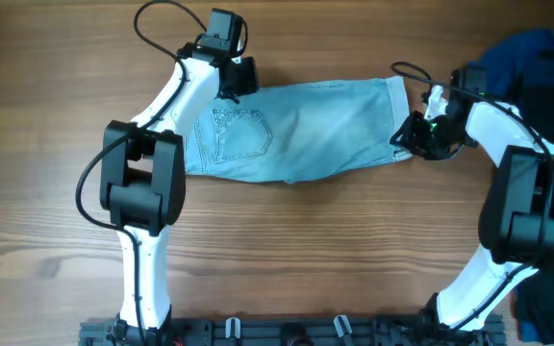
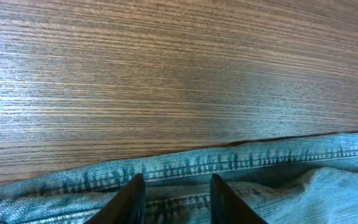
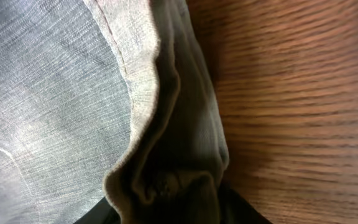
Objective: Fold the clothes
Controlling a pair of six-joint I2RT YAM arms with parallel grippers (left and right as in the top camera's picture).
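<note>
The clothes [image 1: 306, 130], light blue denim shorts, lie across the far half of the table with a stitched back pocket showing near their left end. My left gripper [image 1: 241, 79] hangs over the shorts' far left corner. In the left wrist view its fingers [image 2: 132, 202] stand apart, with a flat stitched seam of the clothes [image 2: 260, 155] running between and under them. My right gripper [image 1: 414, 135] is at the shorts' right end. In the right wrist view a bunched fold of the clothes [image 3: 42, 93] is between the right gripper's closing fingers.
A heap of dark blue garments [image 1: 537, 58] lies at the far right, just behind my right arm. Bare wooden table [image 1: 287, 250] stretches in front of the shorts to a black rail [image 1: 287, 332] at the near edge.
</note>
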